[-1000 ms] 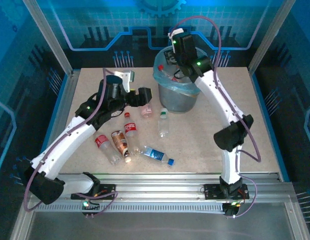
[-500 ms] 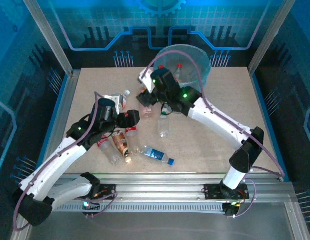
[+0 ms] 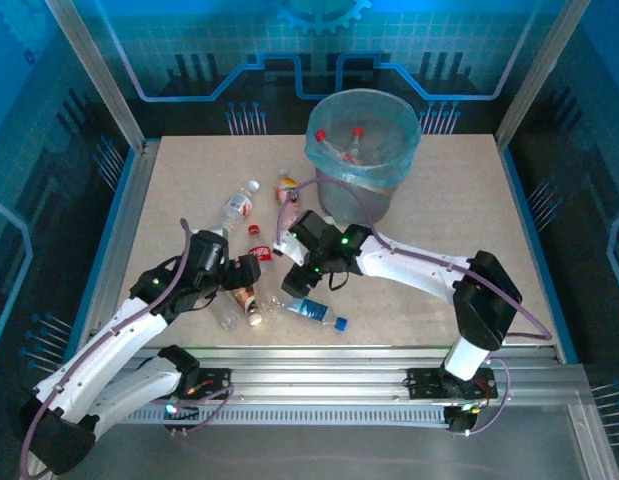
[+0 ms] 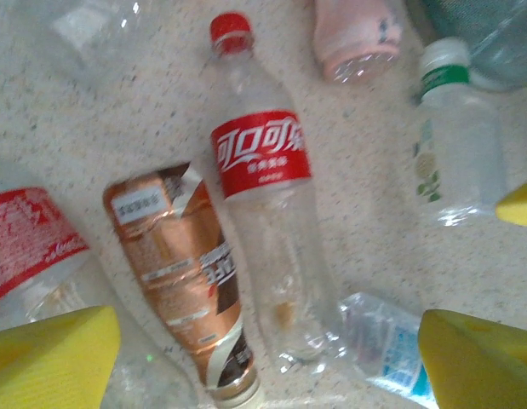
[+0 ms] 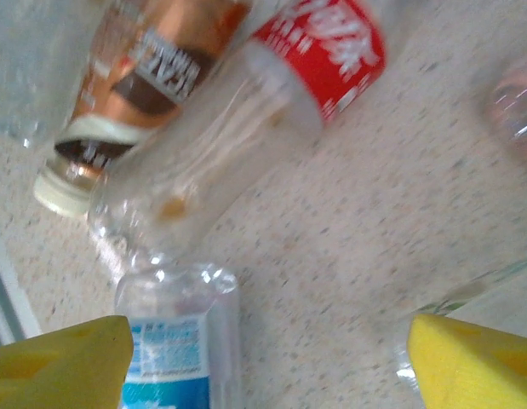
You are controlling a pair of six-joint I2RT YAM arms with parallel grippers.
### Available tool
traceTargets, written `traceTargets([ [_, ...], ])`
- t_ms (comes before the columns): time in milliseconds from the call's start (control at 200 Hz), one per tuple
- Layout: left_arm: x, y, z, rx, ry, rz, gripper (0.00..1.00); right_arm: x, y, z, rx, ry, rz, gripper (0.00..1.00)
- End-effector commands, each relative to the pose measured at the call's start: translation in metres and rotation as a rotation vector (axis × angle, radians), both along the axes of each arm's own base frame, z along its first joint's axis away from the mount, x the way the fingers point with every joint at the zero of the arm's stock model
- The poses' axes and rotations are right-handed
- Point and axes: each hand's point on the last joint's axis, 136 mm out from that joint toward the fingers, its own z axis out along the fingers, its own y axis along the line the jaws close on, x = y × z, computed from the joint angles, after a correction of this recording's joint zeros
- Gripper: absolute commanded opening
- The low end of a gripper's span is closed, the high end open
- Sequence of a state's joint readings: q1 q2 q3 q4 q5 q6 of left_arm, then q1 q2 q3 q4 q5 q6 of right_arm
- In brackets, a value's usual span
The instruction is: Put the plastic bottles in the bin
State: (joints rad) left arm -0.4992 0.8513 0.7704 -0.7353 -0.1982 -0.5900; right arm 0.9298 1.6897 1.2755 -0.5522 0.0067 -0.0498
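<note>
1. The round grey waste bin (image 3: 354, 205), lined with a translucent light-blue bag, holds at least two red-capped clear plastic bottles (image 3: 357, 132).
2. More bottles lie on their sides on the speckled beige tabletop (image 3: 469, 210), nearer than the bin and to its left. They include a clear red-capped bottle with a red label (image 4: 263, 162), a crushed bottle with a coppery-brown label (image 4: 182, 273) and a clear blue-labelled bottle (image 5: 174, 358).
3. The overhead view adds a white-capped bottle (image 3: 239, 205) further left of the bin.
4. The left wrist view adds a green-capped clear bottle (image 4: 455, 136) and a pink bottle (image 4: 357, 34).
5. The left gripper (image 4: 263, 349) hangs over the brown and red bottles, its yellow pads wide apart and gripping nothing.
6. The right gripper (image 5: 267, 358), closer to the bin, is likewise spread wide above the blue-labelled bottle and holds nothing.
</note>
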Motion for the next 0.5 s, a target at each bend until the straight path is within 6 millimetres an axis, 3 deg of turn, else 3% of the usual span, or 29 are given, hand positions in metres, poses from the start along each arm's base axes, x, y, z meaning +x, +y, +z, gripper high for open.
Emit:
traceTargets([
  [0, -0.008, 0.009, -0.01, 0.003, 0.029, 0.039, 0.91, -0.026, -0.001, -0.023, -0.046, 0.071, 0.054, 0.87],
  [120, -0.011, 0.008, -0.012, -0.018, 0.024, 0.036, 0.91, -0.038, 0.001, -0.043, -0.086, 0.087, 0.065, 0.89],
  [290, -0.012, 0.008, -0.009, -0.021, 0.017, 0.033, 0.91, -0.039, 0.003, -0.07, -0.187, 0.063, 0.07, 0.95],
  [495, -0.012, 0.01, -0.005, -0.019, 0.002, 0.033, 0.91, -0.04, 0.0, -0.091, -0.258, 0.088, 0.077, 0.87],
])
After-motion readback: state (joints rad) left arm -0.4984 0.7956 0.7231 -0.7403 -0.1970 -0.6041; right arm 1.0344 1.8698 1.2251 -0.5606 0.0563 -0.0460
